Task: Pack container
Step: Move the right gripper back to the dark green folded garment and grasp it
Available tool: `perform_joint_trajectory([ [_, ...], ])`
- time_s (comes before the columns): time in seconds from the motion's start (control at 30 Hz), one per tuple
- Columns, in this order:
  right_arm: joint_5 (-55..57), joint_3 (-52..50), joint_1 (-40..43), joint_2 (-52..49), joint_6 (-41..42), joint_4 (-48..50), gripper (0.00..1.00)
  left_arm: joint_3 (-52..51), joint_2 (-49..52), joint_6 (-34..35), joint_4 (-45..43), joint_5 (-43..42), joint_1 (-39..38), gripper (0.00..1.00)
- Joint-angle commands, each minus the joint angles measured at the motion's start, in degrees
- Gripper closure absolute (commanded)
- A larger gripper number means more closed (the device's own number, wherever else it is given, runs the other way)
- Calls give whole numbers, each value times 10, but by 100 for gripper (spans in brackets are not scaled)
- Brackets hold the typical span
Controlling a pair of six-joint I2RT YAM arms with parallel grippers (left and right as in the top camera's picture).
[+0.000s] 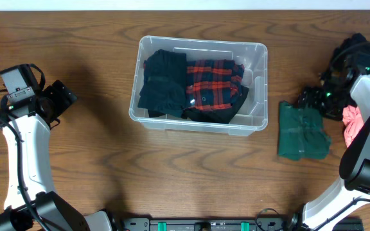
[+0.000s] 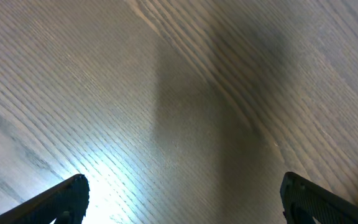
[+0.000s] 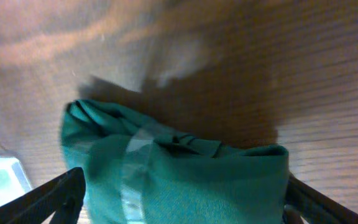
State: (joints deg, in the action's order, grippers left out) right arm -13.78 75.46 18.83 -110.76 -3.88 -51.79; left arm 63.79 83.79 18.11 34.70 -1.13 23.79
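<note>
while the container (image 1: 259, 96) holds a black garment (image 1: 160, 83) and a plaid garment (image 1: 214, 80), the right gripper (image 3: 182, 200) spreads astride a green cloth (image 3: 191, 177); the left gripper (image 2: 182, 198) gapes wide over the table (image 2: 166, 93).

Lab: wood table (image 1: 95, 160), 2 robot arms (image 1: 26, 144)

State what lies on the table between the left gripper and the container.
Only bare wooden table separates left gripper and container, per the overhead view.
</note>
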Motion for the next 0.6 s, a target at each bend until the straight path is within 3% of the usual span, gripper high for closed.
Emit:
perform_joint_trajectory([
  [0.0, -15, -32, -8, -2, -62, 14, 11, 8, -2, -5, 2, 3, 2, 2],
  [0.07, -14, -49, -8, -2, -63, 30, 16, 8, -2, -5, 2, 3, 2, 2],
  [0.13, -14, -62, -8, -2, -63, 44, 31, 8, -2, -5, 2, 3, 2, 2],
  [0.23, -15, -65, -8, -2, -62, 56, 76, 8, -2, -5, 2, 3, 2, 2],
  [0.3, -14, -60, -8, -2, -54, 59, 99, 8, -2, -5, 2, 3, 2, 2],
  [0.57, -67, 48, -8, 10, -15, -9, 99, 8, -2, -5, 2, 3, 2, 2],
])
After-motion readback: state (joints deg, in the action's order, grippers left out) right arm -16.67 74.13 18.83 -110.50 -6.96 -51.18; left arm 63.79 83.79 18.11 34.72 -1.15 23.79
